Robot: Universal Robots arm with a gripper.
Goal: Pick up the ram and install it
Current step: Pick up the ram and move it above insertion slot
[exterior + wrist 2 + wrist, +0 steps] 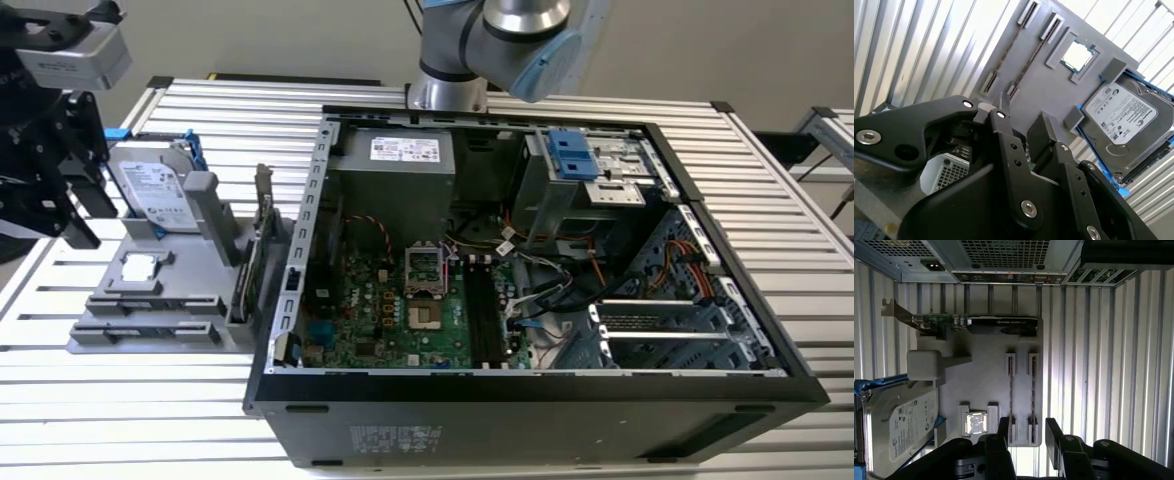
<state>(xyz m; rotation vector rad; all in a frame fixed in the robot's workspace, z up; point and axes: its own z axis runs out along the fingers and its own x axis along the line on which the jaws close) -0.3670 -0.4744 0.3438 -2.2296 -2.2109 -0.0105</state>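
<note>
My claw [1028, 422] is spread wide and holds nothing, its 2 fingers [1054, 435] hanging over the near edge of the grey holder tray [984, 380]. Just ahead, the ram [1033, 390] stands on edge in its brackets. Its long axis runs straight away from me and lines up with the gap between my fingers, and a second stick [1010, 390] lies parallel just beside it, toward the processor [975, 422]. Farther off, the graphics card [979, 322] lies crosswise at the tray's far end, with the computer case [999, 260] beyond it.

Gripper [1021, 111] jaws apart, empty, near ram [1033, 58] standing in grey holder [1054, 95].
</note>
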